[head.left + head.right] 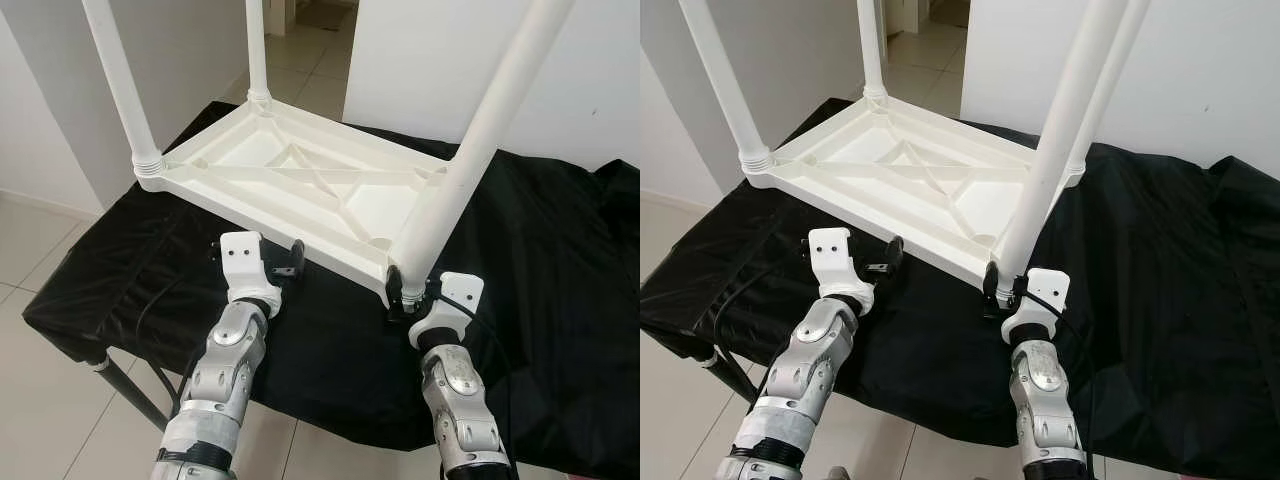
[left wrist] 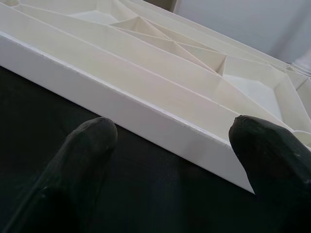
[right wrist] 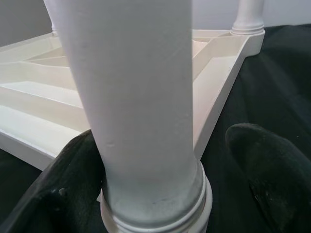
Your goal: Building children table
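Now the white children table [image 1: 300,180] lies upside down on a black cloth [image 1: 540,260] that covers the tabletop. Its legs point up in the air.

The right gripper [image 1: 408,297] is at the near right corner. The near right leg [image 1: 455,190] stands between its jaws, right at the bottom ring where the leg goes into the corner. In the right wrist view one finger [image 3: 58,194] presses on the side of the leg, but the other finger [image 3: 265,170] sits a little apart from it. So the jaws are around the leg and not squeezed tight on it.

The left gripper [image 1: 290,262] is just in front of the long near edge of the table. Its jaws are wide open and hold nothing. The white edge runs across just beyond the two fingertips [image 2: 92,138], close to them; whether the far one touches it is hard to tell.

I think the step now is fixing this near right leg into its hole. To do it well, the right jaws should close snugly low on the leg, so it cannot slip. The leg leans a bit, so it should be stood straight and then turned or pushed down. The left jaws could hold the edge, so the table does not slide on the cloth.
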Robot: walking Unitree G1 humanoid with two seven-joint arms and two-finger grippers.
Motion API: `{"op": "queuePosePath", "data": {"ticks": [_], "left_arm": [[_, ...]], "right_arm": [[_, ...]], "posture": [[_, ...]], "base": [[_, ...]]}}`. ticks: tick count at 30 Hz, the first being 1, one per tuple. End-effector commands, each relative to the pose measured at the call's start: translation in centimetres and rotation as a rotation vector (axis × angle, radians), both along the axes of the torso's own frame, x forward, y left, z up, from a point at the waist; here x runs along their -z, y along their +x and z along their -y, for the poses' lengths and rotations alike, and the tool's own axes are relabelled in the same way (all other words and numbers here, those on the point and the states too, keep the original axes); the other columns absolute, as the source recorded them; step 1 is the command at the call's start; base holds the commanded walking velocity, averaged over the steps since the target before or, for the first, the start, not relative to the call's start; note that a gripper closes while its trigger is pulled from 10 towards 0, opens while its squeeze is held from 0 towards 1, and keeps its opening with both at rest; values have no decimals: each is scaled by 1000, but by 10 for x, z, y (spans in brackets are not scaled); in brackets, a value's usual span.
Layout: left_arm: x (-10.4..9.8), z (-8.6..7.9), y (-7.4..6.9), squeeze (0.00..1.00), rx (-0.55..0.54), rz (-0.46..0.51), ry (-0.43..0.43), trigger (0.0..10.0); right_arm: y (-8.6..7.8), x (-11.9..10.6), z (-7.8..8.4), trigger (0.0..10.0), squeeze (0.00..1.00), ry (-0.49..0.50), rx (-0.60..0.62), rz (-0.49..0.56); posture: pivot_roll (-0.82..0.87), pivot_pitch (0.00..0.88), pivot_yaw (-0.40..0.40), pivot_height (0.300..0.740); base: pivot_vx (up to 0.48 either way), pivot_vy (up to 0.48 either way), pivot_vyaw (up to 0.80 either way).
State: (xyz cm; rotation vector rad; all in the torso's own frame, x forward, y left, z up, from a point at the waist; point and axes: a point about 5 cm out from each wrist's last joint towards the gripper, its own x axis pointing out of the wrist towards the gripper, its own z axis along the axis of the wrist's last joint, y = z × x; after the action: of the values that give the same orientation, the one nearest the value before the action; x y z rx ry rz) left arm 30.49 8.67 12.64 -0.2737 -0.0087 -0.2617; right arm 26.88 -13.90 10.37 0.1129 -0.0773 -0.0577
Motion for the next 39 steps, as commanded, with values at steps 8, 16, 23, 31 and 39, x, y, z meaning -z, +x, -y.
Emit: {"op": "queuePosePath", "data": {"ticks": [8, 16, 23, 31, 39], "left_arm": [[7, 14, -8, 0, 70, -1, 21, 10000], [9, 9, -5, 0, 33, -26, 46, 10000], [7, 9, -4, 0, 51, -4, 52, 10000], [-7, 31, -20, 0, 435, 143, 167, 10000], [-9, 35, -40, 0, 724, 155, 230, 10000]], "right_arm": [[-5, 9, -2, 10000, 0, 39, 19, -38], [-5, 8, -2, 10000, 0, 18, 14, -29], [-4, 7, -5, 10000, 0, 3, -8, -13], [4, -7, 9, 10000, 0, -35, -118, 43], [10, -16, 29, 10000, 0, -114, -273, 64]], "posture": [[-106, 0, -10, 740], [-99, 0, -14, 740], [-92, 0, -15, 740], [-70, 0, -36, 740], [-72, 0, -37, 740]], "base": [[0, 0, 0], [0, 0, 0], [0, 0, 0], [0, 0, 0], [0, 0, 0]]}}
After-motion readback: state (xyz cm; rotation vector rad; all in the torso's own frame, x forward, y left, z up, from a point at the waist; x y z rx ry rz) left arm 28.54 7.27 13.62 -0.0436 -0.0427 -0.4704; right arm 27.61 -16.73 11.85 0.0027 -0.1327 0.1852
